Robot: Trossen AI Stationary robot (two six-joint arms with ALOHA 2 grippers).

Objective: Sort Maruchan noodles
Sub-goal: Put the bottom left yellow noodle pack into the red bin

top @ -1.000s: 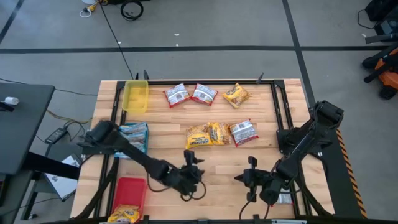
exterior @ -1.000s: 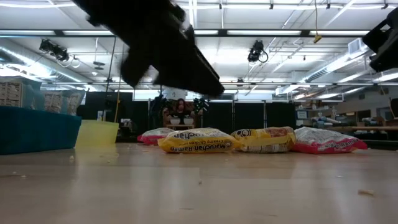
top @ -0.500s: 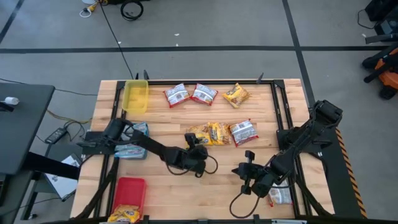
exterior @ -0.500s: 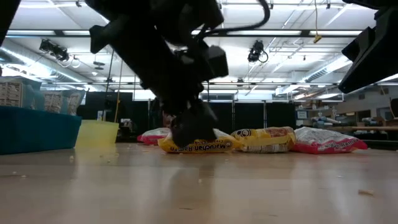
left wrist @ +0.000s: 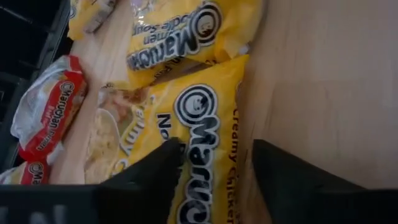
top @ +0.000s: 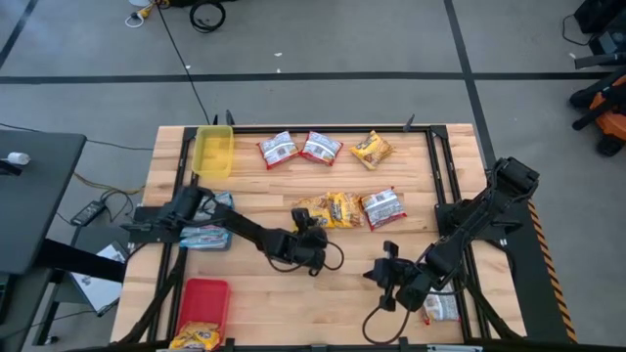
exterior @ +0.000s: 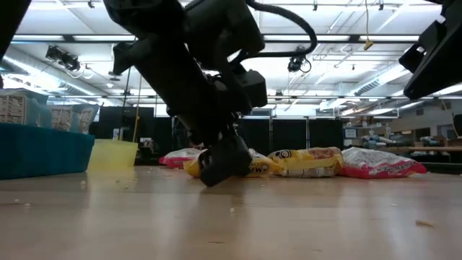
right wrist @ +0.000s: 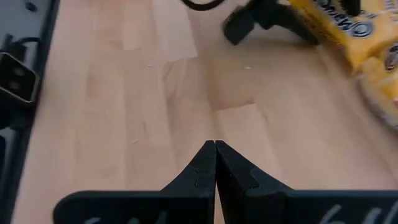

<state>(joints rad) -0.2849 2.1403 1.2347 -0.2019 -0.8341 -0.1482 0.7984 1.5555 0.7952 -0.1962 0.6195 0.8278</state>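
Note:
My left gripper [top: 311,232] is open and low over the near end of a yellow Maruchan packet [top: 311,215] at mid-table. In the left wrist view its fingers straddle that packet [left wrist: 199,124]. A second yellow packet [top: 344,208] and a red-and-white one [top: 381,207] lie flat beside it. Two red-and-white packets [top: 278,149] [top: 321,147] and a yellow one [top: 371,149] lie along the far edge. My right gripper [top: 375,276] is shut and empty over bare wood [right wrist: 215,149] near the front edge. My left gripper's open fingers [left wrist: 155,168] come down slanting from the near side over the yellow packet's near end [left wrist: 208,158]. The packet lies flat on the table. I cannot tell whether the fingers touch it.
A yellow tray [top: 213,152] stands at the far left. A blue tray [top: 227,200] holding pale packets sits under the left arm. A red tray [top: 203,293] is at the near left, with a yellow packet [top: 199,337] in it. Another packet [top: 442,308] lies under the right arm.
My left gripper has gone from the near edge toward the far edge and down, to the yellow packets at mid-table. My right gripper has shifted a little toward the table's left edge. No packet has moved.

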